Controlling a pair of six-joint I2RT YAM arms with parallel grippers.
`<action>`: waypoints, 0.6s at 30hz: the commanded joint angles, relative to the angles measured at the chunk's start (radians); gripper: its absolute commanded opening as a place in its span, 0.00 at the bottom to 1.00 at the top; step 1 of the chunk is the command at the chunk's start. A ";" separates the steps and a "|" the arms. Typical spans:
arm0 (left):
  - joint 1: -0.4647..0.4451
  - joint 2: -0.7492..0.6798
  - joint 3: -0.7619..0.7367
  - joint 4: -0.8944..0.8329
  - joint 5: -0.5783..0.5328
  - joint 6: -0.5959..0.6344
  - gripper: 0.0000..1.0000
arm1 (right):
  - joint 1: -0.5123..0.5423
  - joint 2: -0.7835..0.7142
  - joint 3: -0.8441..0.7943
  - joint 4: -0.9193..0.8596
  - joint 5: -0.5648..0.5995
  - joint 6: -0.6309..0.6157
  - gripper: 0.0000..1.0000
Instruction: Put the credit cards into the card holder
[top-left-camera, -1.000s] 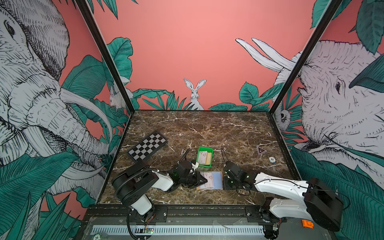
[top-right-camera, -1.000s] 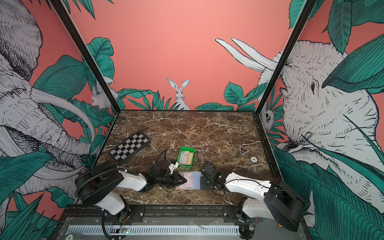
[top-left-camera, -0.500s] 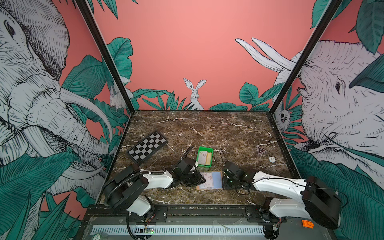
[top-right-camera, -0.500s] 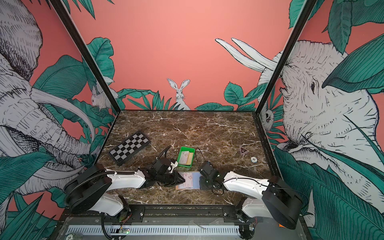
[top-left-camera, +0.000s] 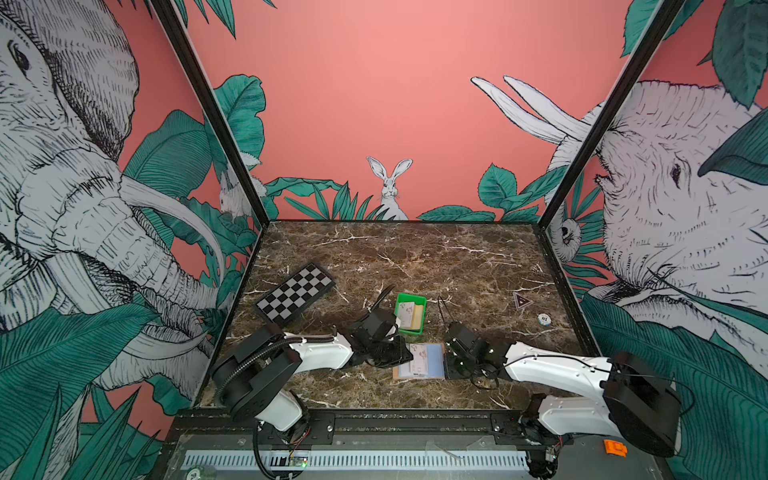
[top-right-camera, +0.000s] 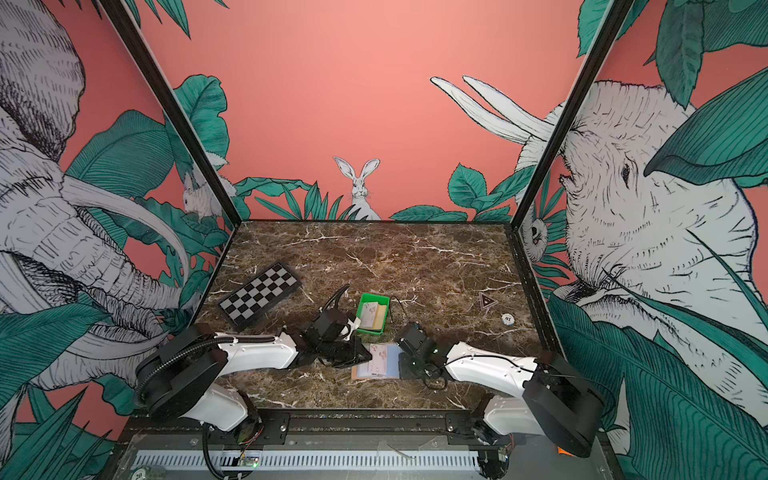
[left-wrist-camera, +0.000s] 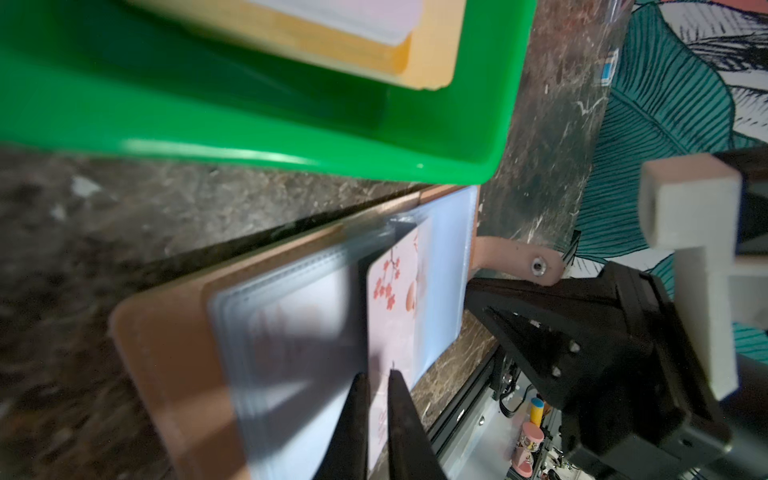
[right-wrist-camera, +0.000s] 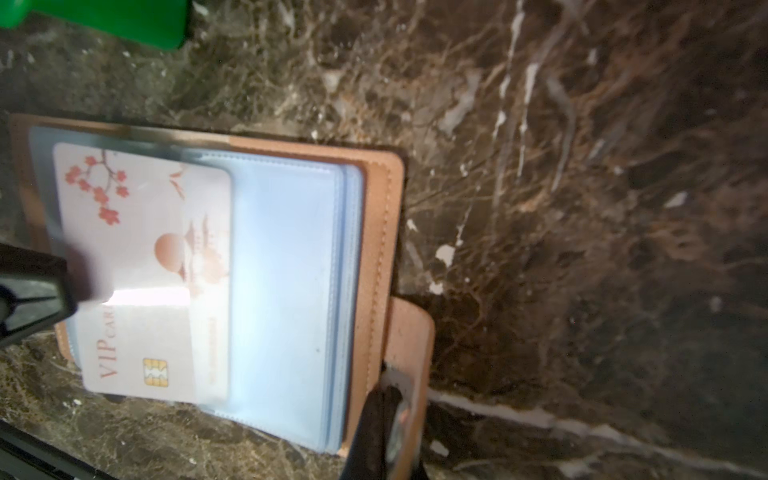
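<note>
the card holder (right-wrist-camera: 374, 232) lies open on the marble table (top-left-camera: 415, 257), near the front edge between the two arms, with its pale blue clear sleeves (right-wrist-camera: 286, 266) facing up. a white card (right-wrist-camera: 145, 266) lies partly under the top sleeve; it reads "vip card" in reddish letters, with a gold chip, red blossoms on a branch and a sun over a pagoda. smaller print along the card is too blurred to read.

the left gripper (left-wrist-camera: 376, 399) has its thin black fingers nearly together on the edge of this white card, pinching it. the right gripper (right-wrist-camera: 388, 419) is closed and presses down on the holder's snap tab (right-wrist-camera: 409, 332) with its metal button.

just behind the holder sits the green tray (top-left-camera: 410, 312), holding more credit cards (top-left-camera: 409, 313): a white one on yellowish-tan ones. a checkered board (top-left-camera: 296, 293) lies far left, and a small round token (top-left-camera: 543, 319) marked "10" lies far right.
</note>
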 joint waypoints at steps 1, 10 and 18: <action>-0.011 0.014 0.032 -0.033 -0.010 0.026 0.12 | 0.008 0.040 -0.018 -0.004 0.034 -0.006 0.01; -0.039 0.053 0.070 -0.023 -0.008 0.024 0.11 | 0.008 0.057 -0.018 0.009 0.029 -0.004 0.00; -0.051 0.094 0.103 -0.010 -0.002 0.023 0.12 | 0.011 0.054 -0.022 0.015 0.031 -0.003 0.00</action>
